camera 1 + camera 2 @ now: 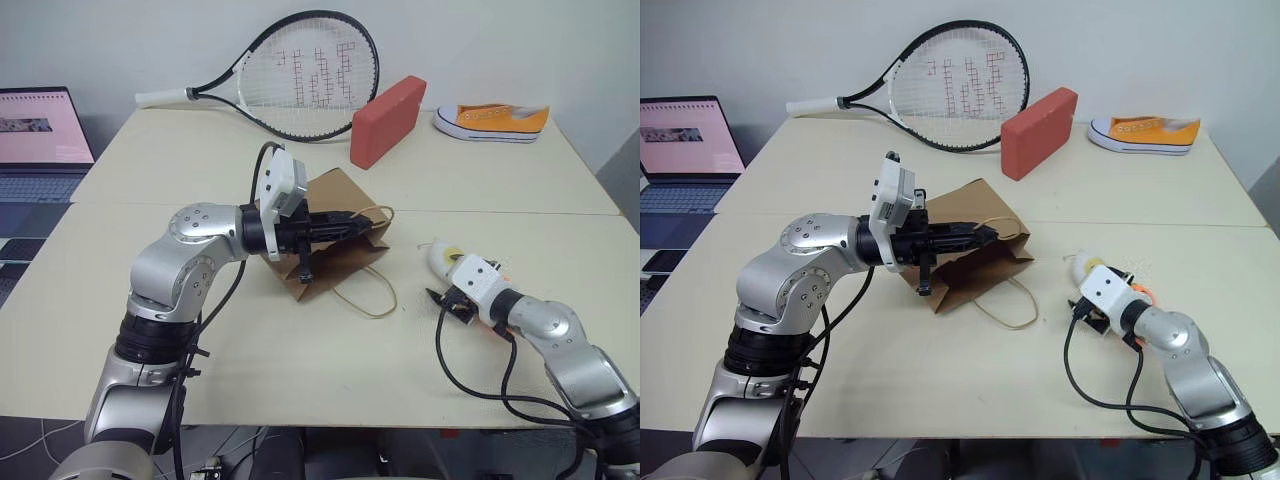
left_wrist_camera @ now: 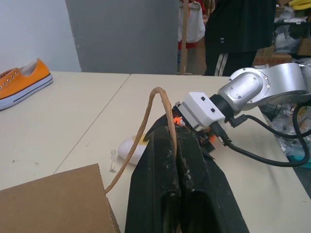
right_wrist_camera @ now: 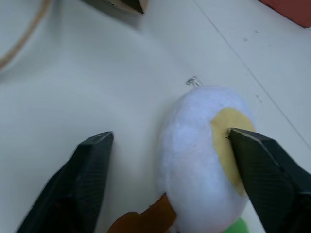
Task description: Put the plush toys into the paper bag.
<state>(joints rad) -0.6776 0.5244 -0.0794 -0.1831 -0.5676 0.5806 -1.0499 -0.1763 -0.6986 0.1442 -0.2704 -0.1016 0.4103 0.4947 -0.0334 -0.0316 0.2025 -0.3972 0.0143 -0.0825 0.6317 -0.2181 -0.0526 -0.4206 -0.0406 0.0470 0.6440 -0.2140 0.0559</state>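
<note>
A: Two plush toys to bag, we reckon both light & squashy. The white egg-shaped plush toy with yellow yolk face (image 3: 201,155) lies on the pale table (image 1: 300,370), approx 3 o'clock of the brown kraft paper bag (image 1: 335,265). We'd pinch it across the fat middle.

B: Agreed. Right gripper (image 3: 170,170) has its fingers apart, straddling the egg, one at the yolk. Left gripper (image 2: 177,160) is clamped on the bag's tan twisted-cord handle (image 2: 146,131).

A: Rt wrist view gives us that straddle; head views hide it. Orange carrot plush (image 1: 1145,293) peeks out behind the rt wrist.
</note>
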